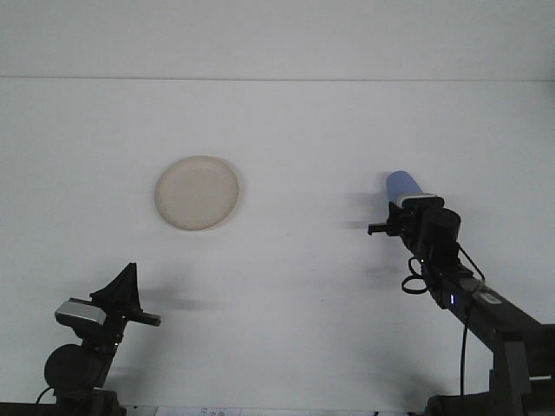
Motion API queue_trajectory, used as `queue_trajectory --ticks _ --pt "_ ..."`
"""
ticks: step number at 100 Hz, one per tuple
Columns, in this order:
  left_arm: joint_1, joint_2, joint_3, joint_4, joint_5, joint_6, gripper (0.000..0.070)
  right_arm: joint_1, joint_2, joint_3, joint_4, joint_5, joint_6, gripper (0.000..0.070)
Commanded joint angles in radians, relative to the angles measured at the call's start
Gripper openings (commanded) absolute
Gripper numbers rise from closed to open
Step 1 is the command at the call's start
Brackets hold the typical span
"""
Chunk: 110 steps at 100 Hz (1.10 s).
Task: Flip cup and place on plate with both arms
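At the near left edge of the white table [286, 286], the left gripper [130, 290] is seen parked low, its dark fingers nearly closed into a wedge shape and nothing held between them. A silver wrist camera block [78, 314] is mounted just behind it, and a round black joint is seen below that, close to the near edge.

At the near right, the right arm [486, 308] is extended from the lower right corner towards the far left, with a small blue light showing on its link and a looped cable [414, 282] hanging beside the wrist. The right gripper [401, 212] is positioned at the blue cup [400, 185], whose lower part is hidden behind the wrist housing. Whether the fingers are clamped on the cup or merely placed around it cannot be told, since they are covered by the wrist and camera. The cup is seen leaning slightly to the left, its rounded end pointing away to the far side; whether it is resting on the table or lifted cannot be told.

Farther away and well to the left, the cream plate [198, 192] is laid flat on the table, well apart from both the cup and each gripper. Nothing is placed on it.
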Motion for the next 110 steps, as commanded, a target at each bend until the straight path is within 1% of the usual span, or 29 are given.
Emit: queue_trajectory --ticks 1,10,19,30,43,52,62,71,87,110 --pt "0.0 -0.001 -0.019 0.01 0.004 0.001 0.0017 0.032 -0.055 0.026 -0.068 -0.002 -0.028 0.0001" --pt "0.0 -0.001 -0.019 0.011 0.004 0.001 0.0017 0.091 -0.158 0.084 -0.289 0.011 -0.046 0.0001" --pt "0.0 -0.001 -0.019 0.011 0.004 0.001 0.0017 0.161 -0.245 0.198 -0.56 0.01 -0.068 0.0001" --pt "0.0 -0.001 -0.019 0.01 0.004 0.001 0.0017 0.259 -0.28 0.406 -0.909 0.01 -0.119 0.0001" --pt "0.0 -0.001 -0.019 0.011 0.004 0.001 0.0017 0.366 -0.217 0.686 -1.329 0.014 -0.16 0.0001" --pt "0.0 -0.001 -0.019 0.011 0.004 0.001 0.0017 0.448 -0.149 0.834 -1.555 0.065 -0.161 0.0001" --pt "0.0 -0.001 -0.019 0.011 0.004 0.001 0.0017 0.545 -0.058 0.951 -1.744 0.131 -0.16 0.0001" --pt "0.0 -0.001 -0.019 0.011 0.004 0.001 0.0017 0.628 0.008 0.997 -1.775 0.156 -0.16 0.0001" --pt "0.0 -0.001 -0.019 0.011 0.004 0.001 0.0017 0.737 0.11 1.009 -1.775 0.158 -0.161 0.0001" --pt "0.0 -0.001 -0.019 0.011 0.004 0.001 0.0017 0.794 0.25 1.009 -1.775 0.151 -0.171 0.0001"
